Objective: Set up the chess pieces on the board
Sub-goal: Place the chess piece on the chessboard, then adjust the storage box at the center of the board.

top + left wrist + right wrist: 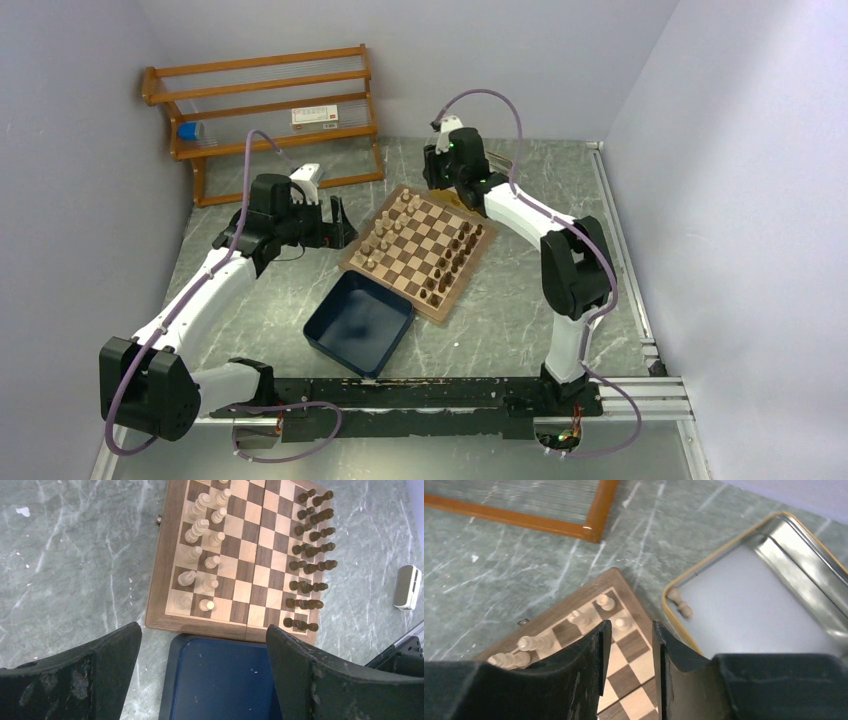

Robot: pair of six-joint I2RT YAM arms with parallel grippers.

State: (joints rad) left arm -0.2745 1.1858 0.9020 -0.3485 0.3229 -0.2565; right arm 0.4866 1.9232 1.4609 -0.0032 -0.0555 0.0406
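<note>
**Board nearly set, one pawn still in the tin**

The flat wooden chessboard (pixel 425 240) with brown and cream squares sits in the middle of the grey-green marbled tabletop (pixel 500 330), turned cornerwise. Light tan turned-wood pieces (pixel 192 555) stand in two rows on the side facing the tabletop's left edge. Dark brown turned-wood pieces (pixel 312 550) stand in two rows on the opposite side.

One light tan pawn (pixel 679 602) lies on its side in the shiny metal tin (pixel 749 605), just beside the board's far corner. Your right gripper (pixel 630 625) hovers over that corner, jaws a narrow gap apart with nothing between them. Your left gripper (pixel 202 627) hangs wide open and empty above the board's near edge and the navy blue square tray (pixel 220 680) set tight against it.

Handling, as a judgement: the pawn looks light, stiff, round and smooth-varnished, so it will likely roll or skid on the slick tin floor. Pinch it across the narrow neck under the head, with your fingers square to its axis. You then have to tip it upright. The pieces stand close together, so it is easy to knock the neighbours.
</note>
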